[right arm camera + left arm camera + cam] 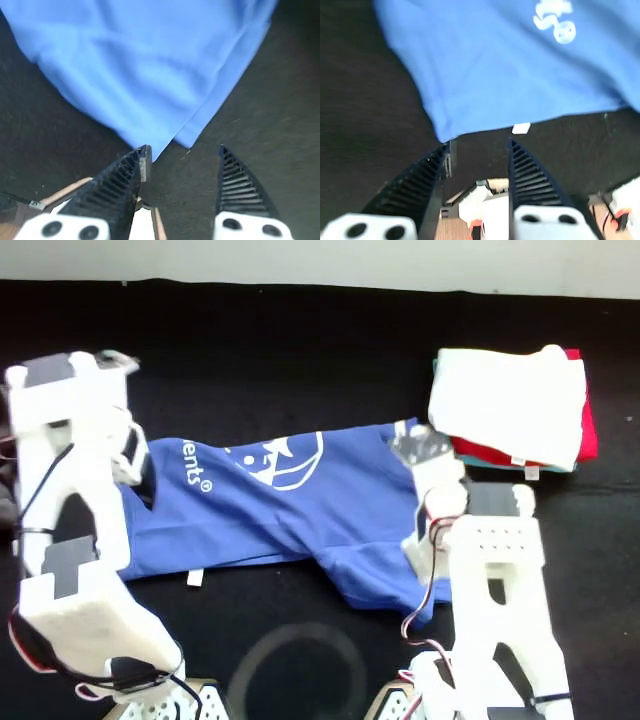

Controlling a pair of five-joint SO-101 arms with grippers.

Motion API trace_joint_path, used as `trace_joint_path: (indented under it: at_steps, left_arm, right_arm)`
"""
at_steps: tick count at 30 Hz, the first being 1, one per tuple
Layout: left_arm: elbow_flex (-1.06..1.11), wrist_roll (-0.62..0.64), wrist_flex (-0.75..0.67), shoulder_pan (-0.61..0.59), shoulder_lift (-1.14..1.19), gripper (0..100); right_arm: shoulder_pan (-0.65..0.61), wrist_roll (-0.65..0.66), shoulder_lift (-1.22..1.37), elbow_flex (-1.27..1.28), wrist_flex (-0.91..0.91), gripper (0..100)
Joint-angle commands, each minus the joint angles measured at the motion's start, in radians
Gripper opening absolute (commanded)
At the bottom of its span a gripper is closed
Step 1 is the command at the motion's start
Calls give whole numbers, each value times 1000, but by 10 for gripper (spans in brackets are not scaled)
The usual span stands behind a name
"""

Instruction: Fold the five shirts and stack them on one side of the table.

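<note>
Across the middle of the black surface [300, 340] lies the blue shirt [290, 505], spread out but rumpled. A stack of folded shirts [510, 405] (white on top) sits at two o'clock. Folding the blue one looks to be the step in hand. The left hand [479, 145] and right hand [183, 148] both gape empty, each just off a hem. Next, each probably needs to pinch an edge.

white shirt [505, 400] hides most of the stack [588, 435].
</note>
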Motion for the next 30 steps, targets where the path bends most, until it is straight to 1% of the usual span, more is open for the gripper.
trace_joint_path:
  at_steps: [1,3,4,5,6,7,8,9,11,14,20,25,28,30]
  left_arm:
    - [-133,-5,14,-45,-48,174]
    - [-150,-2,14,-41,-36,152]
    - [-147,2,11,-28,-19,107]
    - [-147,2,-3,-12,7,41]
    - [-147,3,-17,4,36,0]
    - [-150,11,-26,18,68,23]
    - [-156,29,-37,36,99,27]
    - [-156,48,-60,51,128,10]
    - [-156,66,-107,70,188,10]
    - [-154,66,-175,64,263,9]
    - [-156,60,-256,-15,344,9]
    - [-159,-28,-304,-59,432,9]
    - [-229,-58,-305,-107,493,9]
    - [-320,-60,-304,-142,545,9]
  right_arm:
    - [12,-6,-18,-171,-19,206]
    - [7,-61,-8,-185,-120,194]
    - [5,-92,2,-182,-177,164]
    - [-2,-120,24,-183,-234,110]
    - [-16,-138,53,-188,-277,45]
    - [-30,-153,90,-189,-318,0]
    - [-51,-166,136,-191,-344,17]
    - [-76,-178,185,-193,-372,33]
    - [-119,-196,294,-220,-424,26]
    - [-156,-229,470,-309,-489,24]
    - [-153,-250,802,-604,-553,24]
    - [-131,-245,1052,-845,-552,23]
    - [-97,-245,1182,-993,-552,23]
    - [-74,-245,1270,-1079,-550,23]
